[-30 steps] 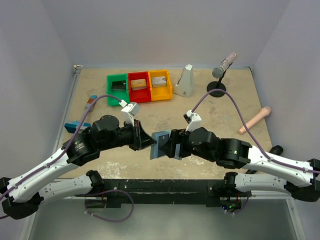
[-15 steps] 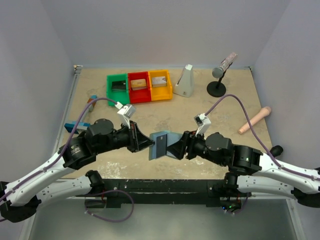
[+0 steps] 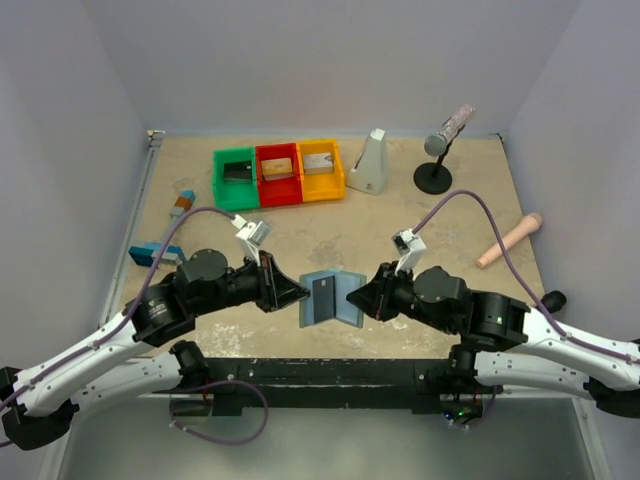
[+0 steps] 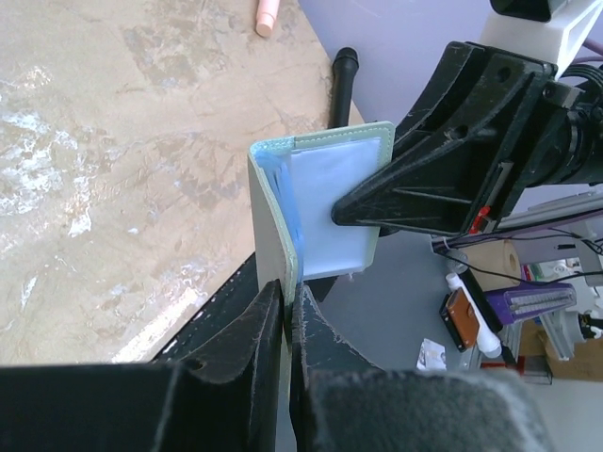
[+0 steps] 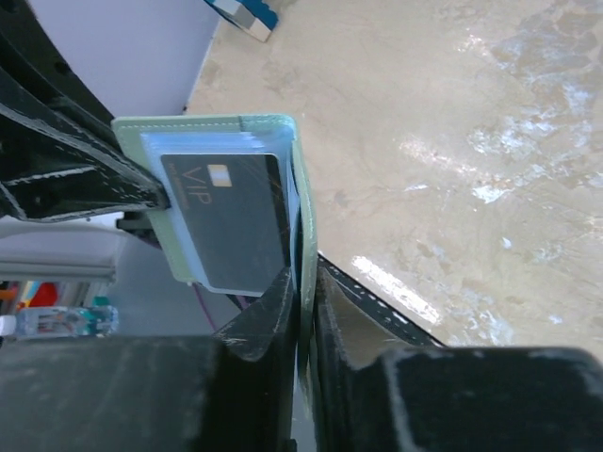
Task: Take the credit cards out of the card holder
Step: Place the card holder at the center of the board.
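Right jaws have closed on one flap of the open card holder [image 3: 333,296]; left jaws pinch the other.

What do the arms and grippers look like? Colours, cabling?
Identical pair: left arm and right arm have white link shells and black joint housings. The left gripper and right gripper are black with tapered wedge fingers. White camera block on each wrist, purple cable looping from it.
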Available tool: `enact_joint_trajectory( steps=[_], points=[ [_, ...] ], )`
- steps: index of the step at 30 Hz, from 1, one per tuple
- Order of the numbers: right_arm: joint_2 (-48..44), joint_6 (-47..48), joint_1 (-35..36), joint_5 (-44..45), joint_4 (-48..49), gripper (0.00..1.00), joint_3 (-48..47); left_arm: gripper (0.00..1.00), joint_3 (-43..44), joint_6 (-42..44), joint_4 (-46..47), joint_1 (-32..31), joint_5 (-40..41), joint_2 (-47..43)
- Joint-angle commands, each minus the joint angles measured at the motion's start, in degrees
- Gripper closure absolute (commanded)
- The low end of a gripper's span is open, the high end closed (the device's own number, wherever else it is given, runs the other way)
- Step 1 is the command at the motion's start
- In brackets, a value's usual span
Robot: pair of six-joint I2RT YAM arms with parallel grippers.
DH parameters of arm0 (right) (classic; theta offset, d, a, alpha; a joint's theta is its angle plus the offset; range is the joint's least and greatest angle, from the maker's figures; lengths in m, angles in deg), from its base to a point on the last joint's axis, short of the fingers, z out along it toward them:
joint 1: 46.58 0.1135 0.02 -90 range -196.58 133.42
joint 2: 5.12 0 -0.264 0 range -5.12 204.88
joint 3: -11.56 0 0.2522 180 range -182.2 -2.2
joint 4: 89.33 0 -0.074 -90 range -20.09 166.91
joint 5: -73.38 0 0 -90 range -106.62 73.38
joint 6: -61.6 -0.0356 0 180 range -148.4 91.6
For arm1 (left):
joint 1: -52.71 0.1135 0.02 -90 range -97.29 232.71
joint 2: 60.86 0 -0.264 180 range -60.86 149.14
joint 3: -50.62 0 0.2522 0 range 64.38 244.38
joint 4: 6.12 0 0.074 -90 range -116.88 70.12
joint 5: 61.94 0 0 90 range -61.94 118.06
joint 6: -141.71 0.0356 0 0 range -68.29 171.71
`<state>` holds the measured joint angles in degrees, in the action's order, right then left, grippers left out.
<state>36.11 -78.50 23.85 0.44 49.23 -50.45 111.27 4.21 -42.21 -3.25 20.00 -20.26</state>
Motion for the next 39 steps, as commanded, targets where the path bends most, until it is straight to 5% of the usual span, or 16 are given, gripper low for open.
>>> enact_joint_trajectory(
  steps=[1, 3, 8, 12, 16, 32, 39],
  points=[
    [0.5, 0.5, -0.5, 1.9, -4.0, 0.92, -1.7, 1.0, -1.7, -0.7, 1.8, 0.2, 2.2, -3.4],
    [1.4, 0.4, -0.9, 2.0, -4.5, 1.0, -1.5, 1.0, -3.1, -0.3, 1.5, 0.3, 3.0, -4.6],
    [4.7, -0.2, -2.5, 1.5, -3.5, 1.0, 0.6, 1.0, -6.0, 0.3, -1.8, 0.7, 7.5, -5.9],
    [5.7, 0.0, -4.3, 0.1, 1.1, 1.0, 4.5, 0.5, -7.7, 0.2, -5.1, 0.8, 12.4, -7.0],
    [5.9, 0.5, -6.2, -2.4, 6.8, 1.0, 7.9, 0.32, -8.1, 0.8, -7.4, 0.9, 15.5, -7.8],
    [19.7, -1.3, -12.3, -12.4, 24.2, 1.0, 12.1, 0.34, -13.5, -1.3, -6.6, 0.9, 16.6, -10.6],
    [25.3, -4.3, -12.9, -10.7, 27.4, 1.0, 14.6, 0.65, -21.3, -4.1, 6.0, 0.9, 14.5, -9.3]
  ],
)
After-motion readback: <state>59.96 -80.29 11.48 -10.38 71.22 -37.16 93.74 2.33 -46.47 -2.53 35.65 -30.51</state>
